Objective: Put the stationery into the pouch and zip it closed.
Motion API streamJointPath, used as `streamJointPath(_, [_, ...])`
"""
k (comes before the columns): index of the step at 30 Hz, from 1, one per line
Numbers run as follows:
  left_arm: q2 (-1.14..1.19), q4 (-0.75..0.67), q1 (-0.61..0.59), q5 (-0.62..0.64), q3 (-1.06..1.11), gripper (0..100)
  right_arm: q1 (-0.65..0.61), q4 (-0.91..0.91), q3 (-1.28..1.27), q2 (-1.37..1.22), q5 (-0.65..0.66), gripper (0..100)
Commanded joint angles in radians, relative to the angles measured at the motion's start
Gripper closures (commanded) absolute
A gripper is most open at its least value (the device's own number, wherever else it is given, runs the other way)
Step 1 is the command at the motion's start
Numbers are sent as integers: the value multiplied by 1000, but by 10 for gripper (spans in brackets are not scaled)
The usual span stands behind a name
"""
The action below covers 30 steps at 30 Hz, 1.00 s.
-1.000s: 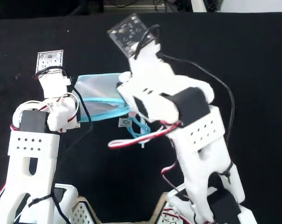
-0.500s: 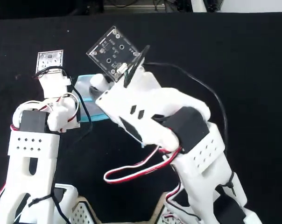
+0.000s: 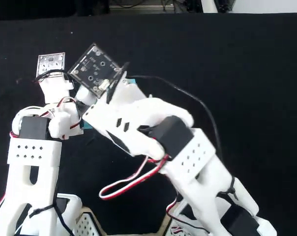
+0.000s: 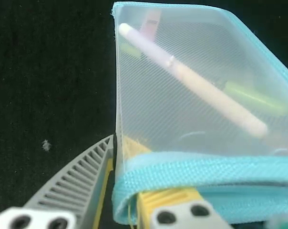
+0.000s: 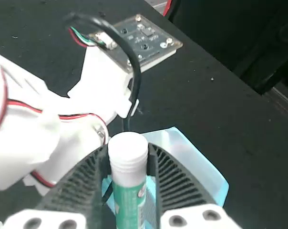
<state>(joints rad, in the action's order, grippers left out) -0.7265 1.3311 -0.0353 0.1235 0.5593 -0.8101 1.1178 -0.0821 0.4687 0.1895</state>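
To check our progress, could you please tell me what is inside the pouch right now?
Through the clear wall of the pouch: a long pale pen, a green marker and a pinkish item. The teal zipper band covers anything lower down.

Pen (image 4: 191, 86) inside pouch (image 4: 153, 133), tube (image 5: 128, 181) above.

A clear pouch (image 4: 191, 119) with blue zipper edging holds a pale pen (image 4: 191, 81) and green markers (image 4: 253, 98); a white-capped green glue stick (image 5: 128, 181) points cap-first toward it.
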Motion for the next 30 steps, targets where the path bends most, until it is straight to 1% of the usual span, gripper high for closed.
streamJointPath(1, [6, 2, -7, 2, 5, 967, -12, -81, -25, 44, -3, 987])
streamJointPath(7, [6, 2, -7, 2, 5, 967, -11, -83, -39, 53, -3, 987])
streamJointPath(13, [6, 2, -7, 2, 5, 967, -6, -98, -104, 170, -3, 987])
streamJointPath(16, [6, 2, -7, 2, 5, 967, -6, -163, -182, 236, -3, 987])
streamJointPath(21, [6, 2, -7, 2, 5, 967, -9, -361, -361, 309, -3, 987])
streamJointPath(23, [6, 2, -7, 2, 5, 967, -8, -411, -414, 329, -3, 987])
streamJointPath(26, [6, 2, -7, 2, 5, 967, -5, -414, -456, 357, 3, 987])
streamJointPath(30, [6, 2, -7, 2, 5, 967, 43, -423, -503, 390, -2, 987])
